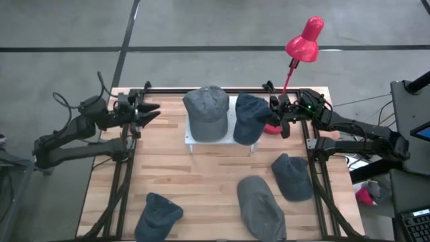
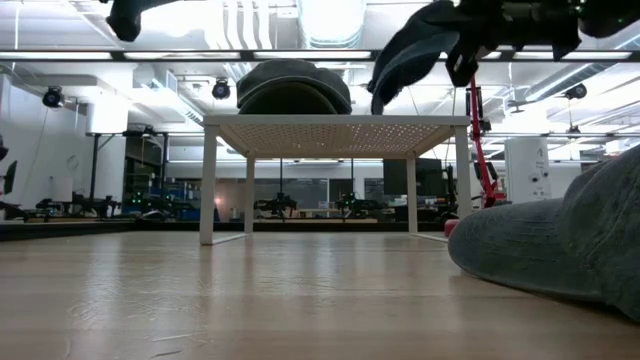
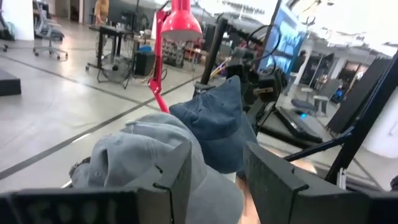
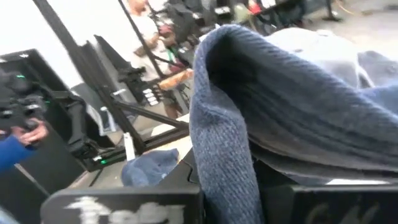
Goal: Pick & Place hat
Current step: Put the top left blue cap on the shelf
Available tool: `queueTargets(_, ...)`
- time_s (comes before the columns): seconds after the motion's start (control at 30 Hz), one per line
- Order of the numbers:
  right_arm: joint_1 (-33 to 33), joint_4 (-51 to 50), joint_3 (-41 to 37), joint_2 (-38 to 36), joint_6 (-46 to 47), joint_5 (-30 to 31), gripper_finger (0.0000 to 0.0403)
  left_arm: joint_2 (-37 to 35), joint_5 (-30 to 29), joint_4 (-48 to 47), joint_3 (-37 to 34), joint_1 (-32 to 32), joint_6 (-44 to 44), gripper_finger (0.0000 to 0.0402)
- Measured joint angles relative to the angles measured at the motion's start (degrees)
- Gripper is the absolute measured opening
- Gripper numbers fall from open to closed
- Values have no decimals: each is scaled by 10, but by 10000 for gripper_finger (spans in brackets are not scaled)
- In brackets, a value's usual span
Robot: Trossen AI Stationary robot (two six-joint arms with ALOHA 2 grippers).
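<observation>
Blue hat (image 1: pixel 250 117), seemingly gripped in right tool (image 1: pixel 275 113)

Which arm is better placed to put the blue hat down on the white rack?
The right. Its gripper already holds the blue hat at the white rack's edge, beside the grey hat. The left gripper is open and off to the side.

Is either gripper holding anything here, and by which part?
The right gripper holds a dark blue cloth cap by its edge; the left gripper holds nothing.

One hat (image 1: pixel 206 111) on the stand (image 1: pixel 190 138), three hats below.
</observation>
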Motion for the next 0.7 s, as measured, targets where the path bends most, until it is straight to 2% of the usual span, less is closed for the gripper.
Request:
queueTargets(0.27, -57, 148, -59, -3, 62, -91, 13, -36, 0, 5, -43, 0, -3, 145)
queueTargets(0.4, -92, 170, -75, -3, 89, -143, 13, -50, 0, 7, -54, 0, -3, 145)
queueTargets(0.7, -127, 242, -80, 7, 111, -186, 13, -52, 0, -1, -54, 0, -3, 145)
